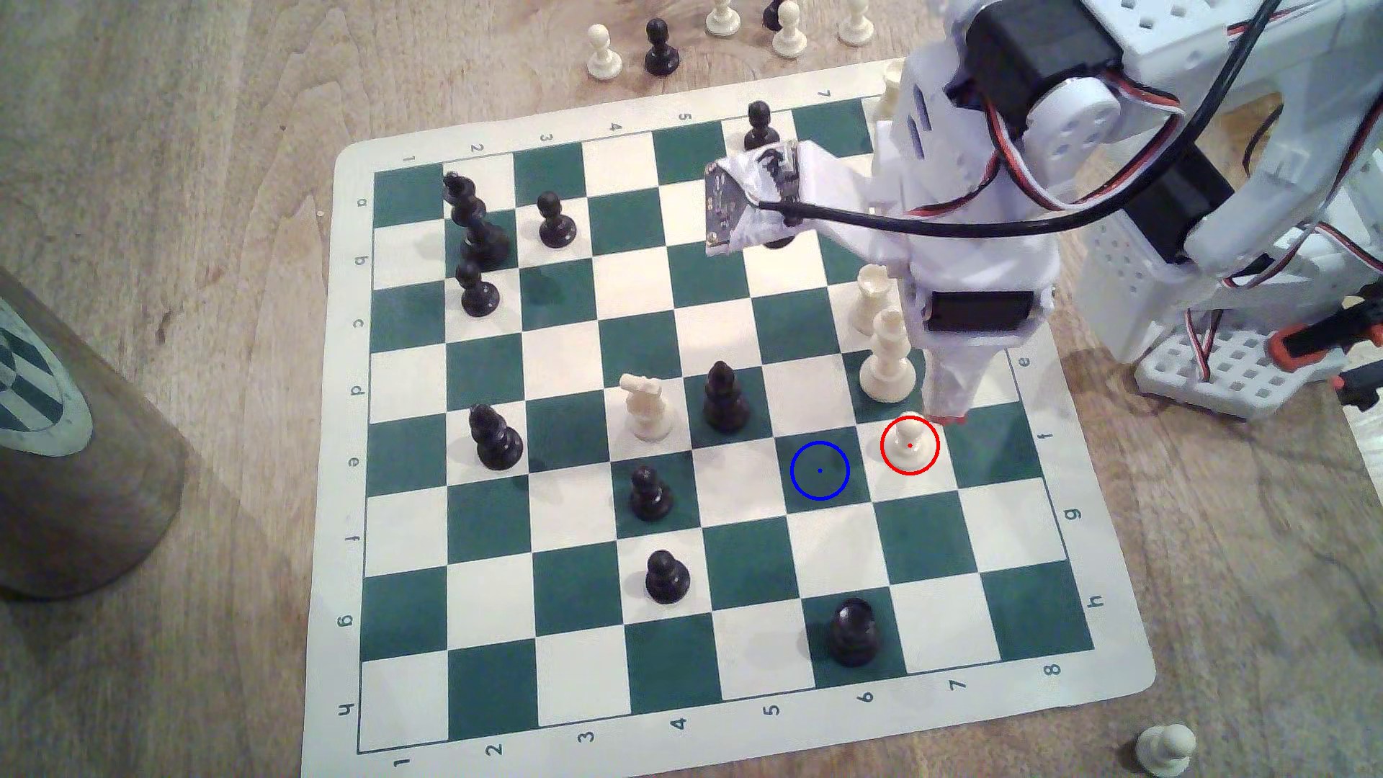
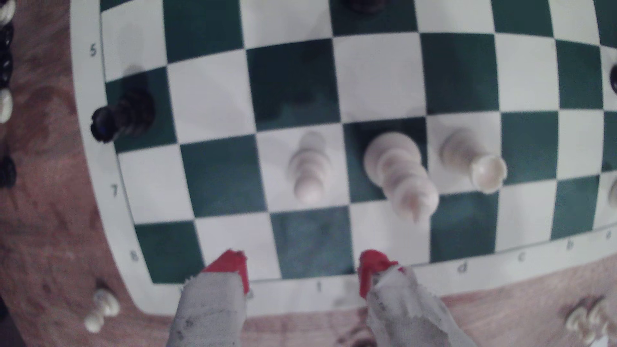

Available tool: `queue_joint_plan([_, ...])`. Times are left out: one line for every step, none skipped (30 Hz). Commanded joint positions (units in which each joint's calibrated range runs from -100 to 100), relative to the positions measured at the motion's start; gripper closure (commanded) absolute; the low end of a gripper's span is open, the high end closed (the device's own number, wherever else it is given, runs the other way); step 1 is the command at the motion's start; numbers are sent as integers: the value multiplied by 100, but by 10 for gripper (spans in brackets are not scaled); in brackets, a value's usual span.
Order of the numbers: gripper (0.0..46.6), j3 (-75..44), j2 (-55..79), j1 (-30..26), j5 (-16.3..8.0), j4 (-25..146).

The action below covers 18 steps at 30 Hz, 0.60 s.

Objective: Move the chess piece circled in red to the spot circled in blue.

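Observation:
The cream pawn (image 1: 909, 441) stands upright inside the red circle on a white square; in the wrist view the pawn (image 2: 309, 170) is ahead of the fingers. One square toward the exterior view's left lies the blue-circled dark green spot (image 1: 819, 470), bare. My gripper (image 1: 944, 413) hangs just behind the pawn, apart from it, tips close to the board. In the wrist view the gripper (image 2: 302, 270) is open, its red-tipped fingers (image 2: 230, 267) spread wide with nothing between them.
A tall cream crowned piece (image 1: 887, 359) and a cream rook (image 1: 872, 295) stand close beside the gripper. A black bishop (image 1: 724, 396) and a cream knight (image 1: 645, 408) sit left of the spot. A black rook (image 1: 853, 632) stands nearer the board's front. Off the board are loose pieces (image 1: 658, 45) and a cylinder (image 1: 67, 449).

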Motion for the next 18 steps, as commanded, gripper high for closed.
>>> queue_joint_plan([285,-136,97,-39,-68,-176])
queue_joint_plan([286,-28,140,-55,-88,-266])
queue_joint_plan([286,45,140,-63,-93,-315])
queue_joint_plan([286,118,140,-63,-93,-364])
queue_joint_plan([286,199,140,-63,-93,-405])
queue_joint_plan([286,281,140,-55,-93,-446])
queue_joint_plan([284,435,114,-55,-93,-536])
queue_joint_plan([283,507,106,-55,-88,-569])
queue_joint_plan([283,571,97,-55,-88,-602])
queue_joint_plan([282,625,80,-55,-88,-626])
queue_joint_plan([281,716,80,-71,-93,-692])
queue_joint_plan([281,779,80,-71,-93,-766])
queue_joint_plan([280,852,80,-71,-93,-839])
queue_joint_plan([278,915,80,-71,-88,-921])
queue_joint_plan([277,988,89,-71,-88,-995])
queue_joint_plan([276,1088,106,-71,-78,-1118])
queue_joint_plan([276,1133,114,-71,-78,-1175])
queue_joint_plan([276,1169,131,-71,-78,-1224])
